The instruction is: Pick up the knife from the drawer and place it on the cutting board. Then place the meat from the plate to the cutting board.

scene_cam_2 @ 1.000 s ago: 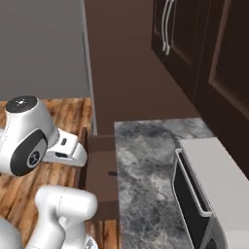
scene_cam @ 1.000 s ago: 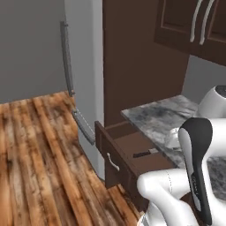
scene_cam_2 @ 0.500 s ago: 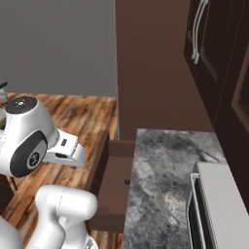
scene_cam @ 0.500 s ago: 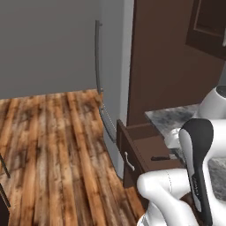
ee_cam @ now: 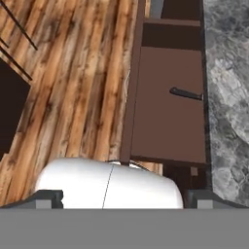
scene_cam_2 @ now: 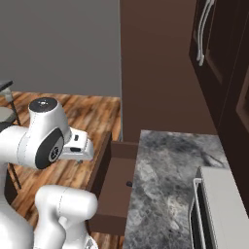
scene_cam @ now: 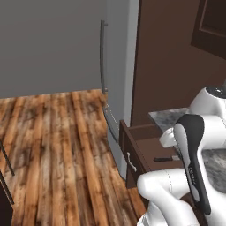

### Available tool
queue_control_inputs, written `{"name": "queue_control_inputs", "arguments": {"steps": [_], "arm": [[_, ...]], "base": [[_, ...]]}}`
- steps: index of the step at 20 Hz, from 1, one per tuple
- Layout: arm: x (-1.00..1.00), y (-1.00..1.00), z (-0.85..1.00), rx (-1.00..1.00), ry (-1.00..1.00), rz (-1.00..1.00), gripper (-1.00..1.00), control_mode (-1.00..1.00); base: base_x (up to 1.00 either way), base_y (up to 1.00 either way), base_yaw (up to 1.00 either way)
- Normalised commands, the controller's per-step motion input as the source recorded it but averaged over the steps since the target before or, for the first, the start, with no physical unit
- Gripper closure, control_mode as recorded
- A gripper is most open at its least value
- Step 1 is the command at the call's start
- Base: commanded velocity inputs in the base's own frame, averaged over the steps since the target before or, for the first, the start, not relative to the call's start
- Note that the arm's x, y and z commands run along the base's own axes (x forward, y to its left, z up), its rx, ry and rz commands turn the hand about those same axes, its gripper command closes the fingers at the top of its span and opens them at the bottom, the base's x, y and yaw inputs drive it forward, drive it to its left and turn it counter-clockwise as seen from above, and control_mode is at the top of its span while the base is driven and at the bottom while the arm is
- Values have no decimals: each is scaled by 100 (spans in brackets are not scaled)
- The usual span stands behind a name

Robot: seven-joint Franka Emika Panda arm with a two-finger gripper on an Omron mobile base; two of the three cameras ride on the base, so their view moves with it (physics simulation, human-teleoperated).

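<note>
Lying untouched on the floor of the open drawer (ee_cam: pixel 168 121), the knife (ee_cam: pixel 186 93) rests near the side by the grey marbled counter (scene_cam_2: pixel 165 185), its black handle clearest in the hand view. The gripper (ee_cam: pixel 124 199) hangs well above, its tips spread as wide as they go and holding nothing. By this evidence the task has barely begun: knife still to lift, meat still to move. No brand, label or lettering can be read anywhere.
</note>
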Motion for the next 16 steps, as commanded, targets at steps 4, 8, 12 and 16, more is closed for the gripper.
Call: {"name": "queue_control_inputs", "arguments": {"steps": [4, 8, 12, 16], "arm": [[29, 20, -32, 0, 0, -7, -100, -100], [41, 44, -40, -1, 1, -18, -100, -100], [20, 10, -39, 1, 0, -7, -100, -100], [14, -9, -47, 3, 2, 8, -100, -100]], "base": [[0, 0, 0], [0, 0, 0], [0, 0, 0], [0, 0, 0]]}}
